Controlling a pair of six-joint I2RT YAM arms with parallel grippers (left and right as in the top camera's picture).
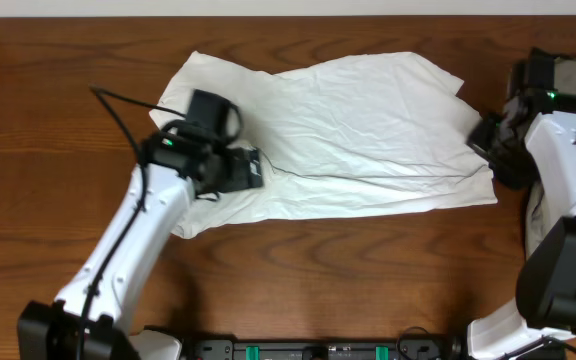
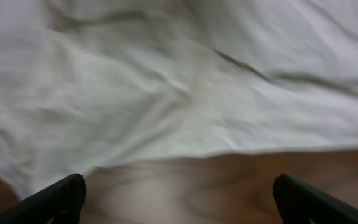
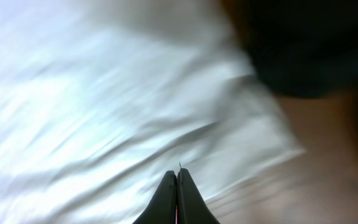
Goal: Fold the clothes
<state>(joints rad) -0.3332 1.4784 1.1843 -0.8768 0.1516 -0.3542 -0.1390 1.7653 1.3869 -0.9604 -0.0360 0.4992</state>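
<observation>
The T-shirt [image 1: 358, 130] seems to carry 1 loose fold; more remain. The left gripper [image 1: 251, 168] gapes wide, empty; the right gripper [image 3: 178, 183] is closed, visibly pinching nothing.

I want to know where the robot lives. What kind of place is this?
Probably a robot test bench, though little of the room shows: a left arm and a right arm at a wooden table, with a white T-shirt spread on it.
</observation>
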